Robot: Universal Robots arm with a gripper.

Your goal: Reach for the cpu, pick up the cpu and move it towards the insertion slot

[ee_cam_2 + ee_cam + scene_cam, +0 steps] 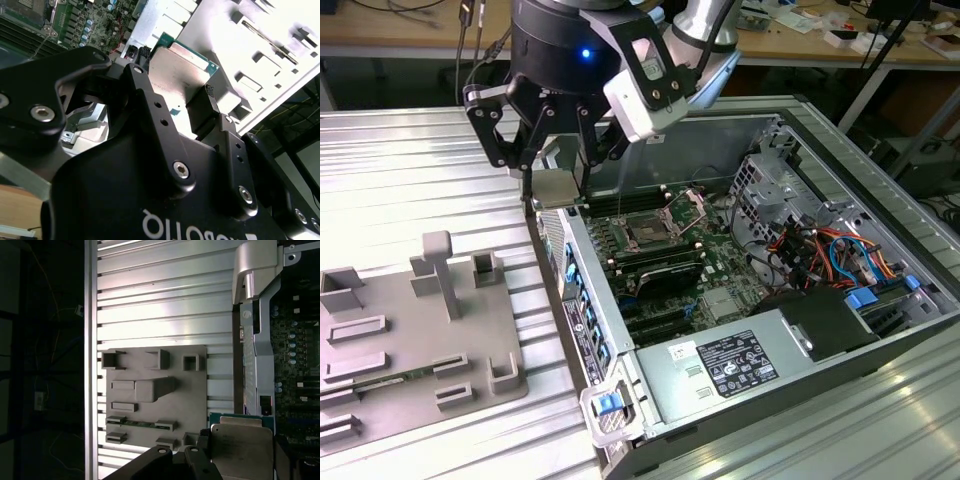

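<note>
A ribbed, silvery metal counter [410, 190] carries a grey fixture plate [415, 330] with raised blocks at the exterior view's left and an open computer case [880, 200] at its right. The black gripper [557, 165] hangs over the case's left edge, its fingers [210, 107] clamped on the cpu [182, 65], which is lifted clear of the counter. Inside the case, the insertion slot [650, 232] sits open on the green board, apart from the chip. Beyond, wooden desks [400, 30] hold cables and clutter.
</note>
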